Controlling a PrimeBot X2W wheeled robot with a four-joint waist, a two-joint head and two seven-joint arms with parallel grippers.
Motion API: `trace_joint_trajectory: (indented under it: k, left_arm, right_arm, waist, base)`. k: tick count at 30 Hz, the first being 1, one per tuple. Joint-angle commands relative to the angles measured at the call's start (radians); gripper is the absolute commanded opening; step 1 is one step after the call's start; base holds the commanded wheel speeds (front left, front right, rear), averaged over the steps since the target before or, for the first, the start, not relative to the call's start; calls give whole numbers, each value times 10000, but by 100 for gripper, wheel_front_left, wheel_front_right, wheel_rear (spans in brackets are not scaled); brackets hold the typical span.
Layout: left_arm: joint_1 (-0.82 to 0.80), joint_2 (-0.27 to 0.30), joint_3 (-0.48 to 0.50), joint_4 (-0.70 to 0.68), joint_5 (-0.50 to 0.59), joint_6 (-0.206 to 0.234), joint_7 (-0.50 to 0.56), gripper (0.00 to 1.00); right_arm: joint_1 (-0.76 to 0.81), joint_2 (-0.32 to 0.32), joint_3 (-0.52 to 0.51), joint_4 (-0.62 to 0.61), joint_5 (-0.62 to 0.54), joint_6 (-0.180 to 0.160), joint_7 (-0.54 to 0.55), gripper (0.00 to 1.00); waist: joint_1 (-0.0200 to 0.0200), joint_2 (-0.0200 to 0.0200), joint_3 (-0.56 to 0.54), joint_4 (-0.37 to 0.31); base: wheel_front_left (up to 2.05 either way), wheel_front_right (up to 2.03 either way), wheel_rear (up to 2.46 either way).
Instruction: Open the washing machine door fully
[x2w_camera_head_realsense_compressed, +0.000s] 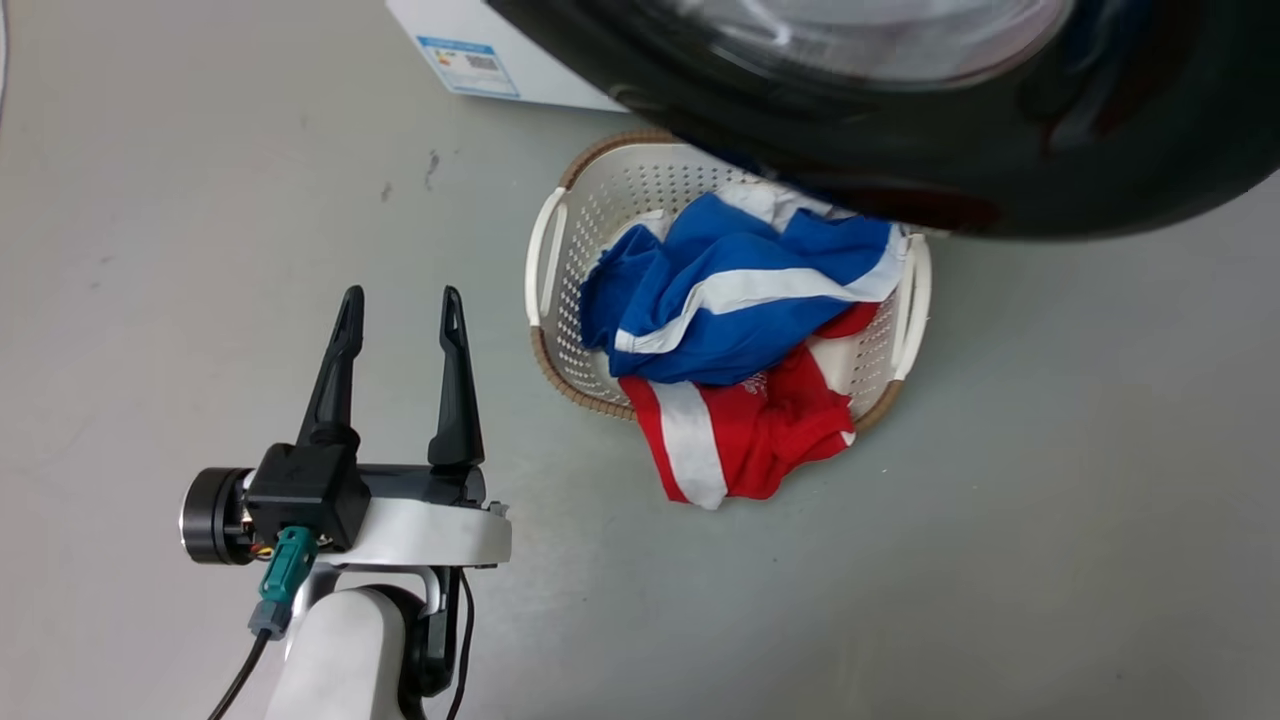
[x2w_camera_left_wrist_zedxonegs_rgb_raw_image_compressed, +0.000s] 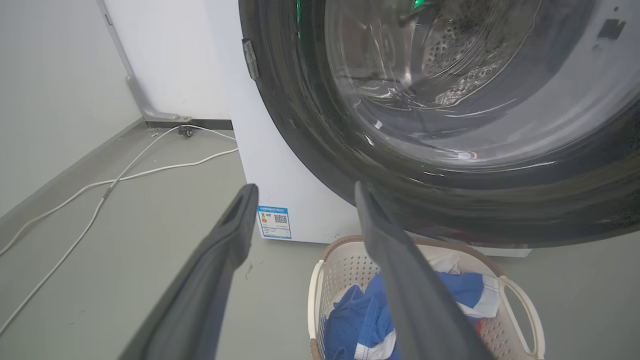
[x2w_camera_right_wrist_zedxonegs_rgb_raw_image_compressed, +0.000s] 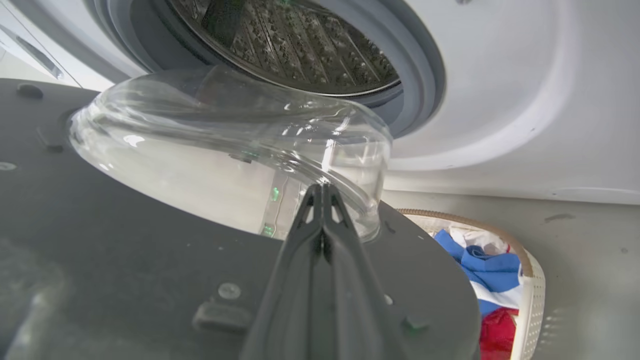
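Head view first: the left pincer (x2w_camera_head_realsense_compressed: 401, 295) sits at the lower left, its two fingers spread wide with nothing between them, over the grey floor (x2w_camera_head_realsense_compressed: 1050, 520). The washing machine door (x2w_camera_head_realsense_compressed: 900, 170) is a big glossy black arc across the upper right, hanging over the far edge of the white laundry basket (x2w_camera_head_realsense_compressed: 548, 255) in the middle. A blue and white garment (x2w_camera_head_realsense_compressed: 740, 300) is piled in there, and a red one (x2w_camera_head_realsense_compressed: 770, 430) spills over the near rim. A corner of the washing machine (x2w_camera_head_realsense_compressed: 560, 80) with its blue label (x2w_camera_head_realsense_compressed: 470, 62) shows at the top.

Left wrist view: same released pincer (x2w_camera_left_wrist_zedxonegs_rgb_raw_image_compressed: 304, 190), fingers apart, aimed at the machine's (x2w_camera_left_wrist_zedxonegs_rgb_raw_image_compressed: 270, 165) white front. The door (x2w_camera_left_wrist_zedxonegs_rgb_raw_image_compressed: 310, 125) fills the upper right, and the steel drum is visible through its glass. Basket (x2w_camera_left_wrist_zedxonegs_rgb_raw_image_compressed: 314, 290) at the bottom, white cables (x2w_camera_left_wrist_zedxonegs_rgb_raw_image_compressed: 125, 175) on the floor at left.

Right wrist view: the right pincer (x2w_camera_right_wrist_zedxonegs_rgb_raw_image_compressed: 322, 192) is clenched, fingers pressed together on nothing, tips right at the base of the door's clear glass bowl (x2w_camera_right_wrist_zedxonegs_rgb_raw_image_compressed: 225, 150); can't tell if they touch. The door's dark inner face (x2w_camera_right_wrist_zedxonegs_rgb_raw_image_compressed: 125, 260) takes the lower left, swung clear of the drum (x2w_camera_right_wrist_zedxonegs_rgb_raw_image_compressed: 290, 45) and grey gasket (x2w_camera_right_wrist_zedxonegs_rgb_raw_image_compressed: 417, 75) above.
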Motion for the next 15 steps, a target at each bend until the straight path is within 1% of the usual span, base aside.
trace_joint_trajectory:
  k: [1, 8, 15]
  left_arm:
    - [82, -2, 31, 25, 37, -46, -26, 100]
    - [251, -1, 159, 130, 148, -158, -28, 100]
    - [471, -1, 351, 274, 248, -246, -28, 100]
  right_arm:
    - [303, 36, 60, -234, 67, 29, 42, 0]
    - [1887, 443, 191, -1740, 707, 29, 80, 0]
    - [3670, 853, 397, -3456, 1128, 29, -220, 0]
  waist:
    - [-1, 0, -121, -129]
    - [-1, 0, -488, -413]
    - [-1, 0, -987, -602]
  base:
    - [0, 0, 0]
    - [0, 0, 0]
    - [0, 0, 0]
